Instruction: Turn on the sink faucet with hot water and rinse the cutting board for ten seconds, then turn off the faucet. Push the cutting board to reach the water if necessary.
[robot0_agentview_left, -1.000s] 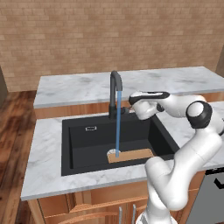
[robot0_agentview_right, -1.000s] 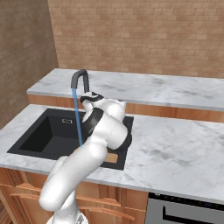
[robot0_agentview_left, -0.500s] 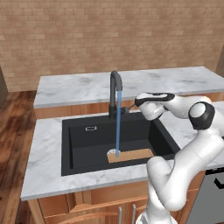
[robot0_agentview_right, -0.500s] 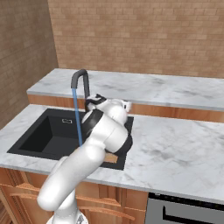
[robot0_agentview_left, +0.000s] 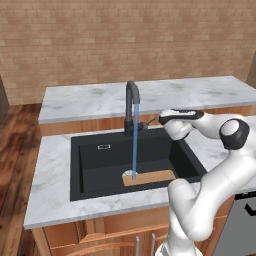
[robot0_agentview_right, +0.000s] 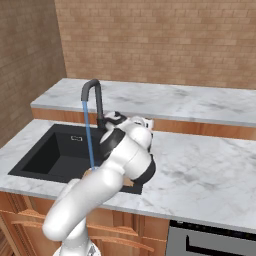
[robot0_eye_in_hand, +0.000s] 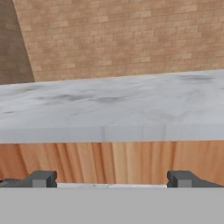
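The dark gooseneck sink faucet (robot0_agentview_left: 131, 106) (robot0_agentview_right: 93, 91) stands behind the black sink (robot0_agentview_left: 95, 162) (robot0_agentview_right: 46, 151). A thin blue stream of water (robot0_agentview_left: 135, 145) (robot0_agentview_right: 89, 139) falls from its spout onto the left end of the tan cutting board (robot0_agentview_left: 151, 177), which lies flat at the basin's front right. My gripper (robot0_agentview_left: 166, 119) (robot0_agentview_right: 113, 120) hovers just right of the faucet's small side lever (robot0_agentview_left: 148, 122), apart from it. In the hand view my gripper (robot0_eye_in_hand: 111, 179) is open, its fingertips (robot0_eye_in_hand: 42, 178) wide apart with nothing between them, facing the raised counter.
A raised marble counter (robot0_agentview_left: 165, 95) (robot0_eye_in_hand: 113, 109) on a wooden front (robot0_eye_in_hand: 113, 159) runs behind the sink, with a brick wall (robot0_agentview_left: 125, 40) beyond. Marble worktop (robot0_agentview_right: 200, 165) extends right of the basin. An oven front (robot0_agentview_right: 215, 242) sits low at the right.
My hand has drawn a little to the right, away from the faucet lever. The water keeps running onto the board, which has not moved.
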